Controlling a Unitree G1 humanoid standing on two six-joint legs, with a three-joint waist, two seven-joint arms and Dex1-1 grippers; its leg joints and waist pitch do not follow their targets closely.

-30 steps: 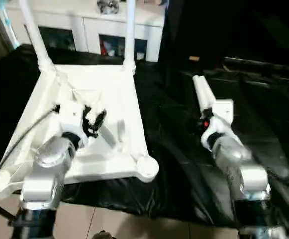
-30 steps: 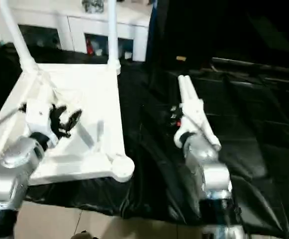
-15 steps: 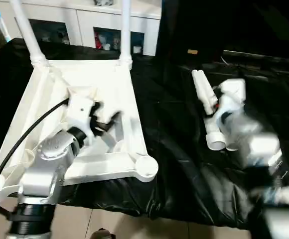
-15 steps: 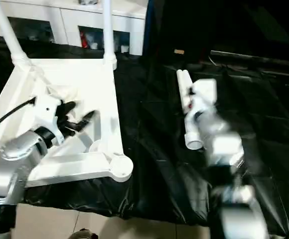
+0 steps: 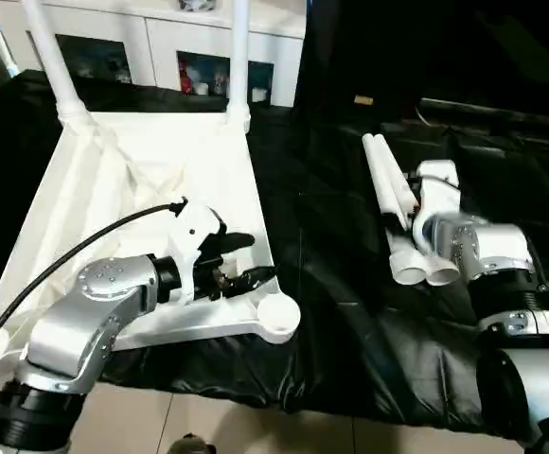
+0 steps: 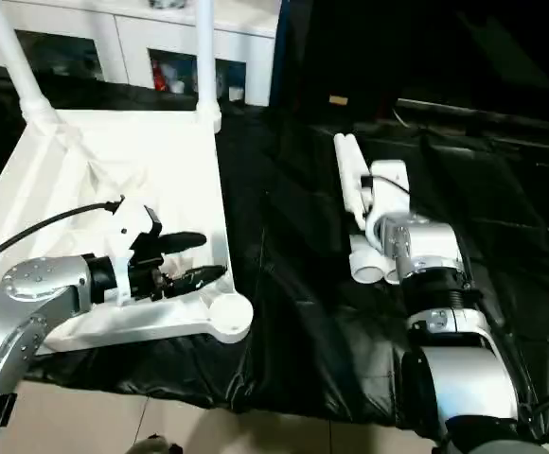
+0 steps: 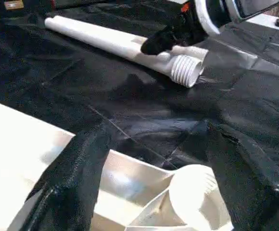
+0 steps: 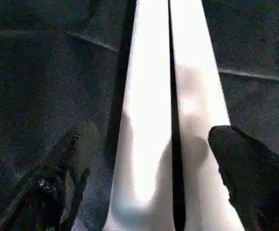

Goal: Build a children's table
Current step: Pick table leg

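- Left eye view: we see the table top (image 5: 161, 180) lying upside down on a black sheet (image 5: 350, 312), with two legs (image 5: 239, 57) already standing upright in its two far corner sockets. The left gripper (image 5: 246, 257) hangs over the near edge of the top, its two black fingers spread apart and holding nothing. The empty near corner socket (image 5: 276, 317) sits just beside and below the fingertips. Off to the right, two loose legs (image 5: 393, 203) lie side by side on the sheet, touching each other. The right gripper's white body sits directly against them, well apart from the table top.
- Right eye view: the same layout appears. The right gripper (image 6: 369, 219) is moving at the loose legs near their open ends. A white cabinet (image 6: 142, 47) with glass doors stands behind the table top, beyond both grippers.
- Left wrist view: we look between the left gripper's two fingers (image 7: 72, 178), which stand wide. The round corner socket lies between them at the near edge of the top. Farther out along the fingers' line, the two loose legs lie on the black sheet with a ribbed end showing, and a black fingertip of the right gripper touches them.
- Right wrist view: the right gripper's fingers (image 8: 245, 168) stand wide and straddle the pair of loose legs. One finger lies over the edge of the nearer leg; the other sits beside the pair on the sheet. Neither leg is clamped.
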